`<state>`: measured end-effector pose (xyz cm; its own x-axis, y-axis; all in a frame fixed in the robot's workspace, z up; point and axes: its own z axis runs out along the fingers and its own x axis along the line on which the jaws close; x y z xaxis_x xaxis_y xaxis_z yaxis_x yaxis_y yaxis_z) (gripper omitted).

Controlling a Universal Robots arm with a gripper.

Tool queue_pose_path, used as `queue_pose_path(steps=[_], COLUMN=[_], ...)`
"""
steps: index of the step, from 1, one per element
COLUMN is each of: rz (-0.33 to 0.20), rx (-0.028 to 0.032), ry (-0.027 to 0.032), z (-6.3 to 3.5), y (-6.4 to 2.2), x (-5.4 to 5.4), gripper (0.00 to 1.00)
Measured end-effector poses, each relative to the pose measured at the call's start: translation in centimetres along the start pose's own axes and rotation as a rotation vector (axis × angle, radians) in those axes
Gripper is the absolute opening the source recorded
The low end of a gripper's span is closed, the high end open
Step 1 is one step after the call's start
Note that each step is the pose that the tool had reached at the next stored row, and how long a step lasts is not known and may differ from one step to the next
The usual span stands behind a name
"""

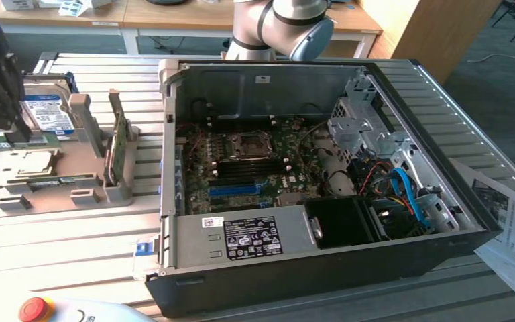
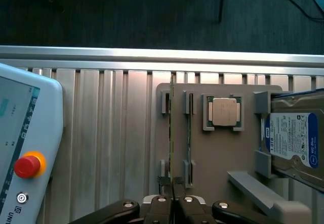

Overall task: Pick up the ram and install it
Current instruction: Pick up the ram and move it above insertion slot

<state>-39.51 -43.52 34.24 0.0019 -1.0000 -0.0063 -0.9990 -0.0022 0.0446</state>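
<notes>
Gripper (image 2: pixel 174 204) clamping ram (image 2: pixel 171 133), holder (image 2: pixel 217 158) with processor (image 2: pixel 224 112), drive (image 2: pixel 293 138)

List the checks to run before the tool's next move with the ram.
1. Tool shut on the ram: ok.
2. Ram lifted clear of the grey holder: ok.
3. Green card standing in its holder slot, apart from the ram: ok.
4. Computer case open, motherboard exposed: ok.
5. Pendant lying on the table beside the holder, not on it: ok.
</notes>
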Motion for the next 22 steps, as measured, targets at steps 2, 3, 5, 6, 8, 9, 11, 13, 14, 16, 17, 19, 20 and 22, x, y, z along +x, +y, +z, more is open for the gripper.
queue_pose_path(steps=[2, 3, 5, 6, 8, 9, 11, 13, 14, 16, 17, 19, 20, 22], rz=[0.000, 0.000, 0.001, 0.001, 0.001, 0.001, 0.002, 0.002, 0.002, 0.002, 0.002, 0.003, 0.003, 0.003], rx=[0.0000, -0.0001, -0.0002, -0.0004, -0.0003, -0.0003, -0.0004, -0.0004, -0.0004, -0.0004, -0.0004, -0.0005, -0.0004, -0.0004], ry=[0.0022, 0.0032, 0.0053, 0.0064, 0.0083, 0.0092, 0.0110, 0.0126, 0.0132, 0.0145, 0.0150, 0.0157, 0.0159, 0.0161], z=[-0.44, -0.69, -1.22, -1.51, -2.04, -2.29, -2.76, -3.24, -3.43, -3.82, -4.01, -4.40, -4.59, -4.95], y=[0.02, 0.03, 0.05, 0.07, 0.09, 0.10, 0.12, 0.14, 0.15, 0.17, 0.18, 0.20, 0.21, 0.22], x=[0.0, 0.0, 0.0, 0.0, 0.0, 0.0, 0.0, 0.0, 0.0, 0.0, 0.0, 0.0, 0.0, 0.0], gripper=[0.12, 0.12, 0.12, 0.12, 0.12, 0.12, 0.12, 0.12, 0.12, 0.12, 0.12, 0.12, 0.12, 0.12])
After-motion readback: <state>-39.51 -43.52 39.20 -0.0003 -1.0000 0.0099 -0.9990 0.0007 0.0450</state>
